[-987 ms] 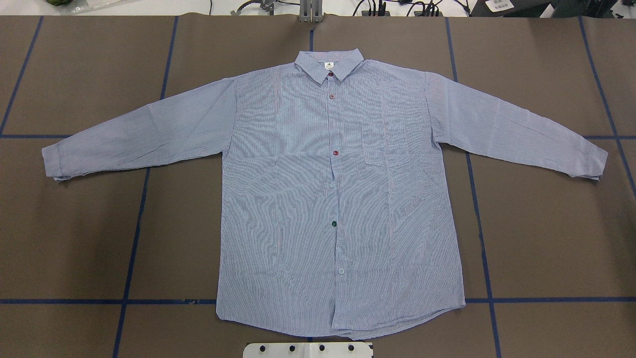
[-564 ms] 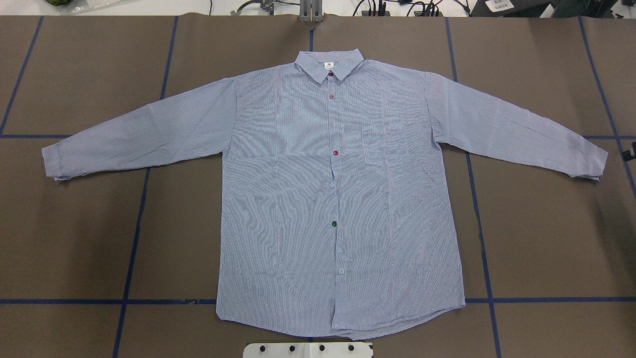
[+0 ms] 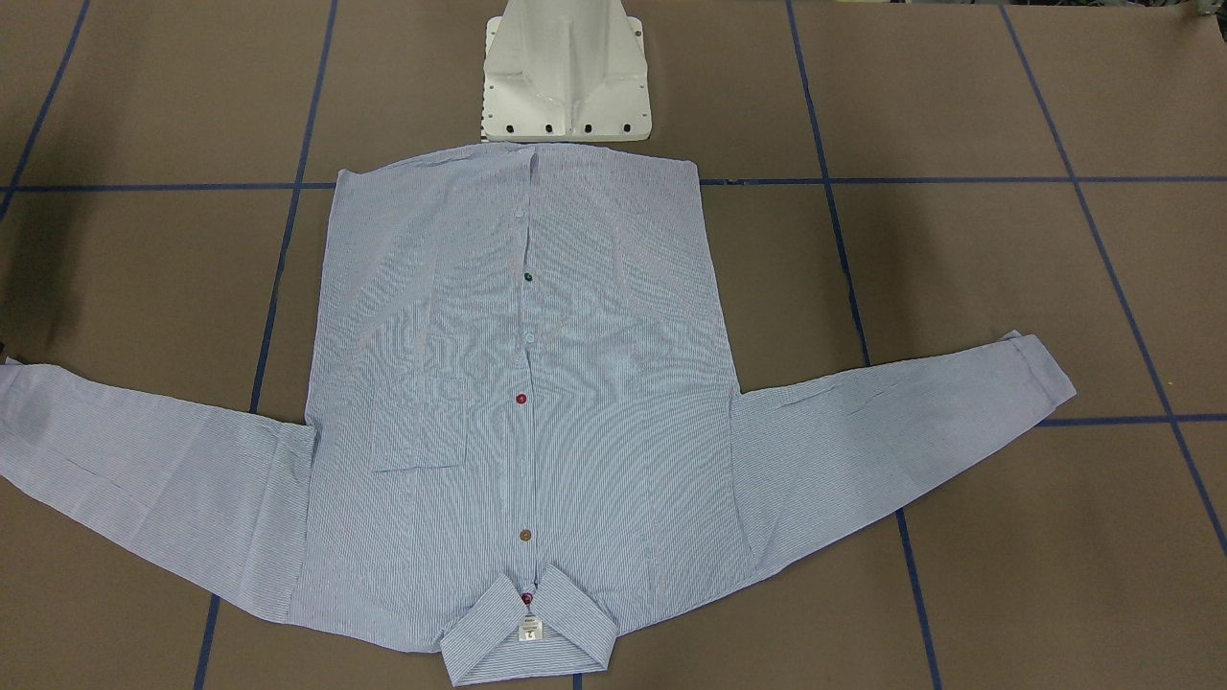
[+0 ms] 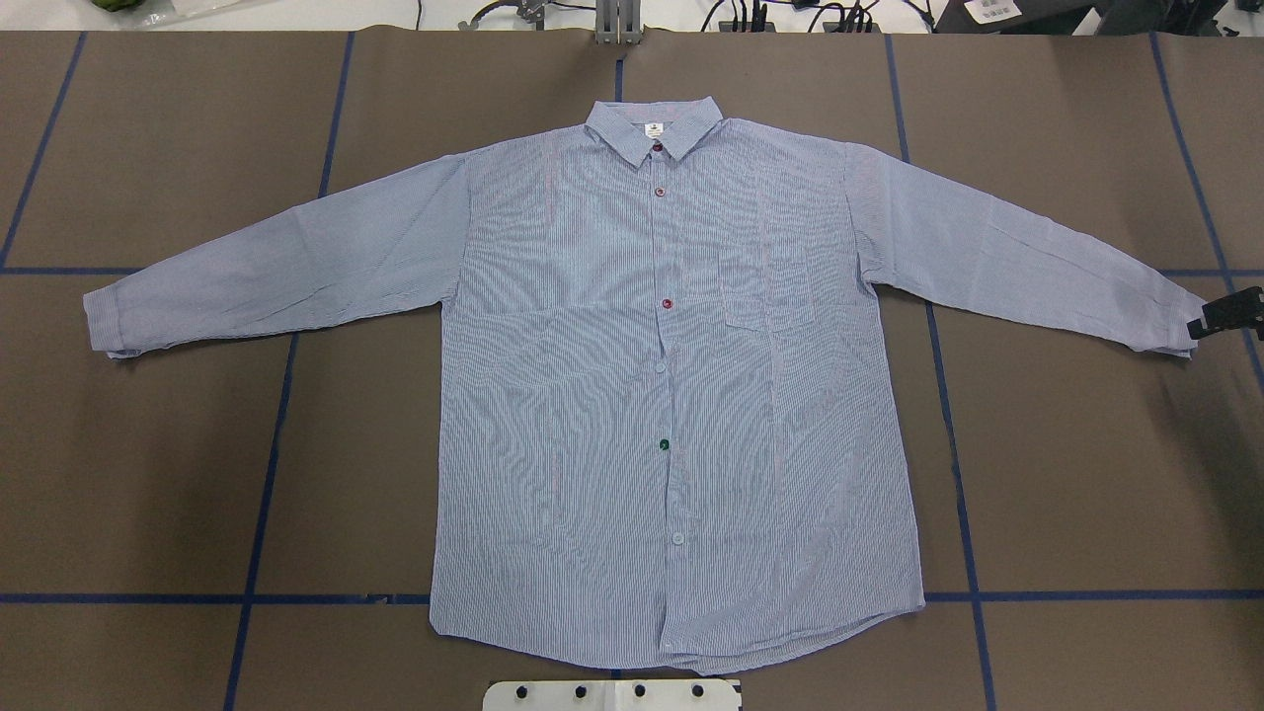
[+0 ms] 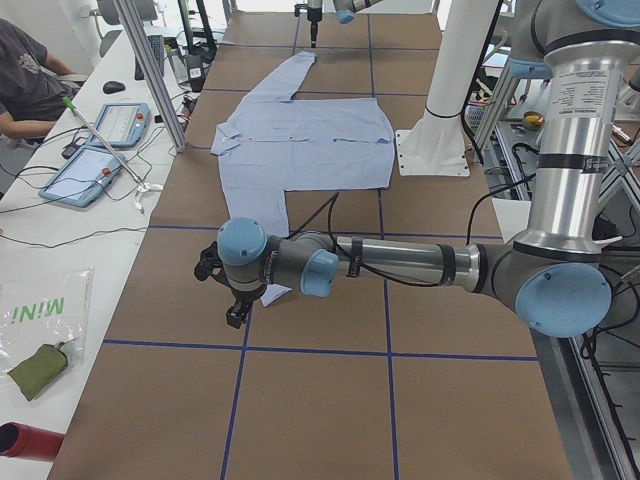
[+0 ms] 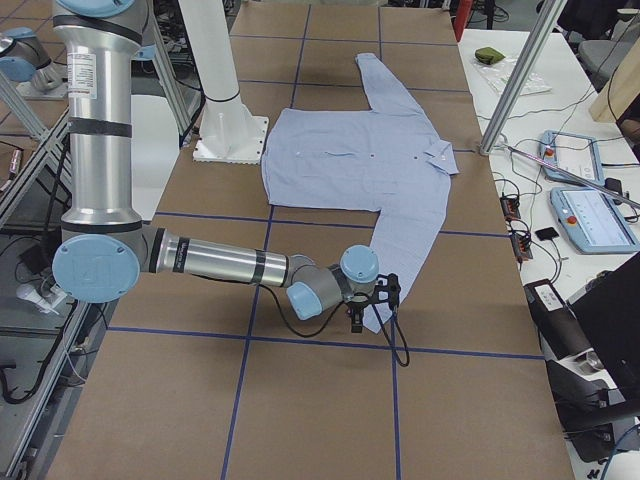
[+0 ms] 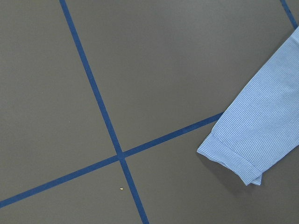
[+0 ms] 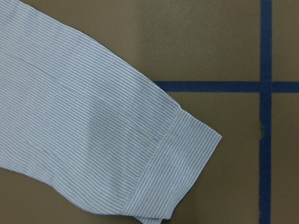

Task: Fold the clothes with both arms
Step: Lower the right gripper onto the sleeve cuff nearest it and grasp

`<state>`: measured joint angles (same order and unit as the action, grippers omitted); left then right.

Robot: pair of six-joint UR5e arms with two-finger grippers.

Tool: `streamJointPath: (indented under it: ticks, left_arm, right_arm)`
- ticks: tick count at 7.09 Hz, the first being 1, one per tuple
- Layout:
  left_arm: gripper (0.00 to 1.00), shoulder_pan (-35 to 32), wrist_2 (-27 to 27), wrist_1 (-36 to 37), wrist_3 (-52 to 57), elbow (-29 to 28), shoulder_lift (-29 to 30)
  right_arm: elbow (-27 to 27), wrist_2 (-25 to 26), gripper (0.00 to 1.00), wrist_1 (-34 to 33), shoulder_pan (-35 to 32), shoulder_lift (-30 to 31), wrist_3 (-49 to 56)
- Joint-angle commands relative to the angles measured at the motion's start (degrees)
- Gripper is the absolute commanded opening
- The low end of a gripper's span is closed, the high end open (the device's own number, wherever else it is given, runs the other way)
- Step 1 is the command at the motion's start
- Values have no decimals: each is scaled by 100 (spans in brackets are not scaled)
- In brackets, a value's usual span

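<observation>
Since the earlier frame your right fingers have come in from the desk's edge and now sit over the end of the cuff nearest them. Your brown, blue-taped desk carries the shirt, spread flat and front up between the two sets of fingers, one sleeve out towards each. Your left arm stays raised, its left fingers over bare desk just beside the other cuff. Both pairs of fingers are open.
</observation>
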<state>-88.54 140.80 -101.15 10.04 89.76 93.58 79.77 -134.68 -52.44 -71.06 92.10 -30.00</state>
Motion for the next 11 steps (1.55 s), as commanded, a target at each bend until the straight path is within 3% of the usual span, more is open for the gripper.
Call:
streamJointPath:
  ticks: [1, 2, 4, 11]
  left_arm:
    - [100, -14, 0, -27, 7, -2, -6]
    - [100, -14, 0, -28, 15, -2, -15]
    - [100, -14, 0, -28, 15, -2, -24]
    - [100, -23, 0, -28, 16, -2, -24]
  right_arm:
    - [-172, 12, 85, -3, 110, -139, 12]
    - [-242, 3, 76, -12, 128, -192, 29]
    - [-313, 3, 68, 5, 198, -237, 29]
    - [-348, -6, 57, -3, 269, -158, -6]
